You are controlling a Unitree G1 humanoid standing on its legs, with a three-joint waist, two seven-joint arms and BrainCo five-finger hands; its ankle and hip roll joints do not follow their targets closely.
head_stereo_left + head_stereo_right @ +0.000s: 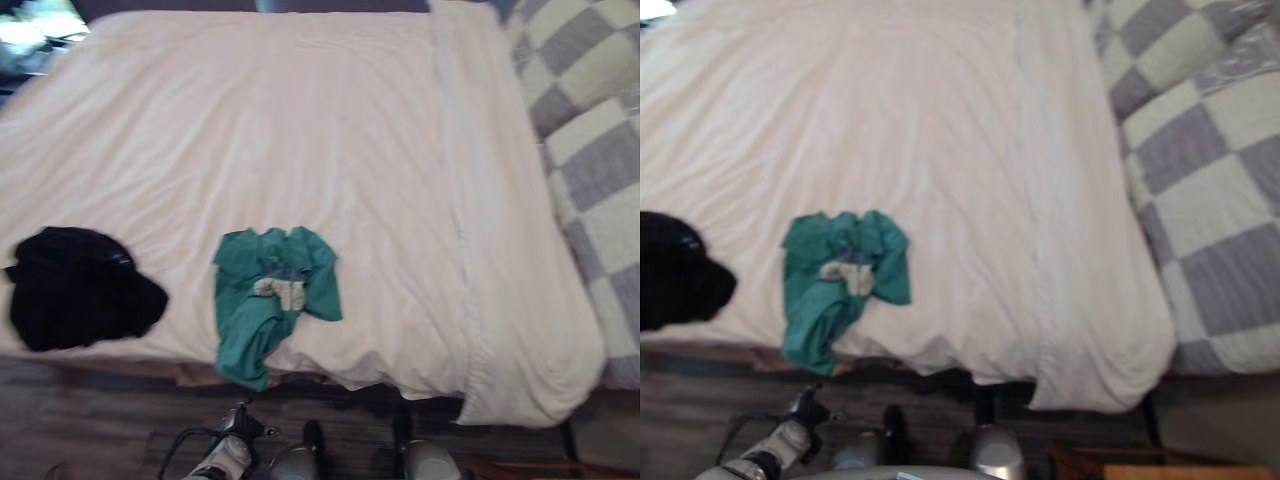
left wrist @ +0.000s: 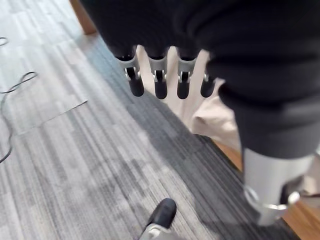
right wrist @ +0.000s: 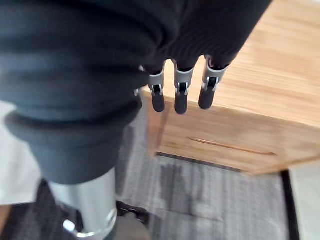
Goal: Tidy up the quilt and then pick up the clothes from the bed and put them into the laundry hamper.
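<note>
- Lying crumpled at the near edge of the white quilt [image 1: 300, 150]: teal garment [image 1: 270, 300], black garment [image 1: 75, 285] to its left.
- Hanging low over grey floor [image 2: 75, 165], well apart from both: left hand [image 2: 160, 75], fingers straight, empty.
- Hovering beside wooden cabinet [image 3: 250, 100]: right hand [image 3: 180, 90], fingers relaxed, empty.

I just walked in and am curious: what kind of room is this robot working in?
Most likely a bedroom: a bed under a pale quilt, checkered pillows, and clothes lying on it, a green garment and a black one.
</note>
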